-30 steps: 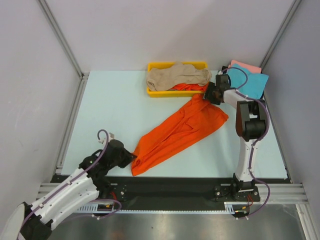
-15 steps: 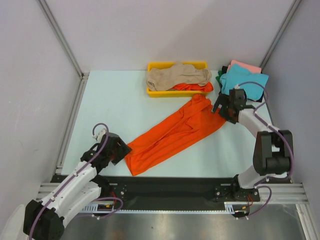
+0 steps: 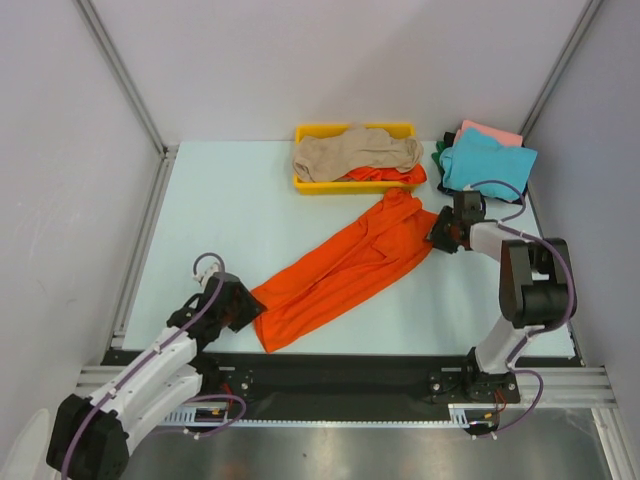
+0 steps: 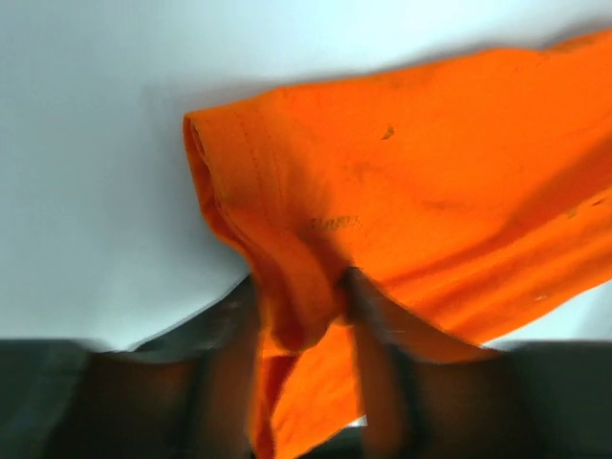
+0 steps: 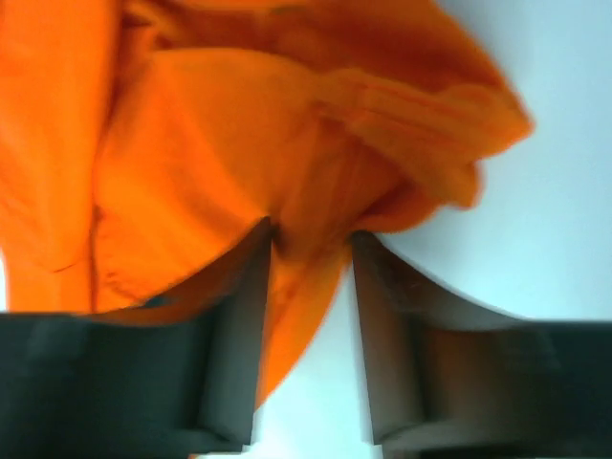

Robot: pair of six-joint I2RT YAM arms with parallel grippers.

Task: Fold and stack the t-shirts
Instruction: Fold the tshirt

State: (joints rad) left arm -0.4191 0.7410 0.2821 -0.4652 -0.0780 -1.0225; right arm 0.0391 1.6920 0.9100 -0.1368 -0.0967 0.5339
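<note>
Top external view: the orange t-shirt [image 3: 345,268] lies in a rumpled diagonal band across the bench [image 3: 230,210], running from the near-left edge toward the far-right corner. It looks soft, light and limp, so it will likely sag and bunch. Hems and corners seem the surest holds. The left pincer [image 3: 243,305] is closing on a thick fold at the near end. The right pincer [image 3: 441,236] straddles cloth at the far end, but I cannot tell whether it pinches. A beige t-shirt [image 3: 355,152] fills the yellow tray [image 3: 303,133] at the far edge.
</note>
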